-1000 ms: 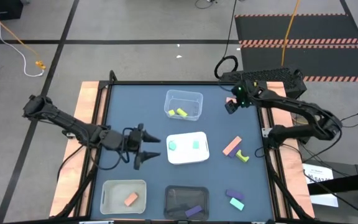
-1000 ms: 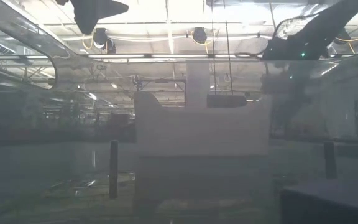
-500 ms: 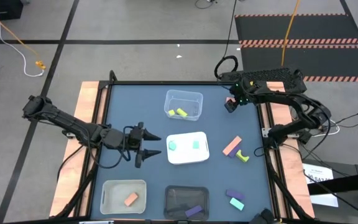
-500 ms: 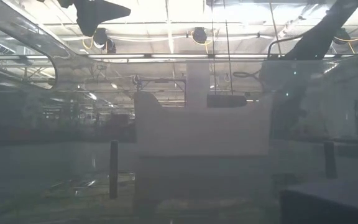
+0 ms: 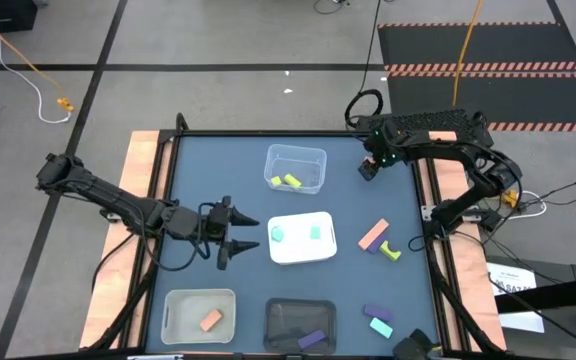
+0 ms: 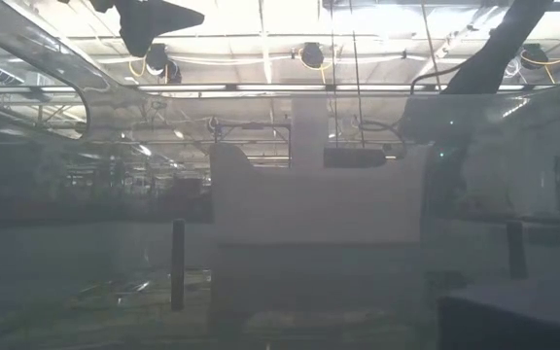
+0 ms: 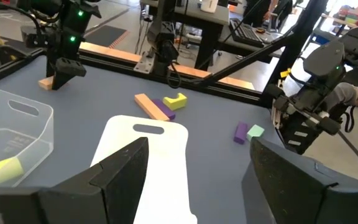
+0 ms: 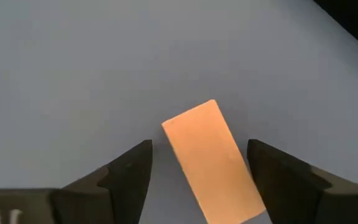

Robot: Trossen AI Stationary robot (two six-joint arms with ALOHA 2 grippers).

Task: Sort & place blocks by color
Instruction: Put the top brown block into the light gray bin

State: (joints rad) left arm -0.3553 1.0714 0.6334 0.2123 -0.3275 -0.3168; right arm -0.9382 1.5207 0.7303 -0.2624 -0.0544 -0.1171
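In the right wrist view a salmon-orange block lies flat on the blue table top. My right gripper is open, with one finger on each side of the block; no touch shows. In the high view this gripper is near the table's far right corner. My left gripper is open and holds nothing; it hovers left of the white tray, which holds teal blocks. Loose near the right edge lie a salmon bar, a purple and a yellow-green block, a purple block and a teal one.
A clear tray at the far side holds yellow-green blocks. On the near side, a pale tray holds a salmon block and a black tray a purple one. The table's raised black frame runs close beside my right gripper.
My right arm has folded its elbow back toward the table's right edge, and in the low view it has come lower over the far right corner. Its gripper has stayed almost in place in the high view. My left arm has kept still.
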